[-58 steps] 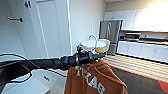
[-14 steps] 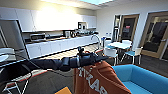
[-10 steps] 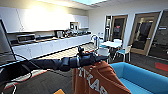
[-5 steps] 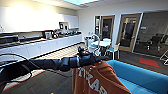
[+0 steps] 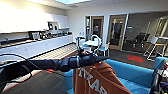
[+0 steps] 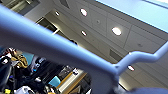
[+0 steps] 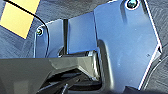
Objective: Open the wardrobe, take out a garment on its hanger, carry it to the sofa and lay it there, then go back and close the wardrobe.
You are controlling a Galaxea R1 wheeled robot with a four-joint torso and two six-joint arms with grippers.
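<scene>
Clamped tight in my left claw is the hanger, and the garment hangs just below it. I think I should hold it high and level so it clears the sofa just beyond it.

A long white counter runs along one wall, with white cupboards above it. Dark machines sit on the counter top. Past the far end of the counter there are two wooden doors with glass in them. A small round table with blue chairs stands near the doors. The floor is dark grey with a red patch. Round lights shine in the ceiling.
</scene>
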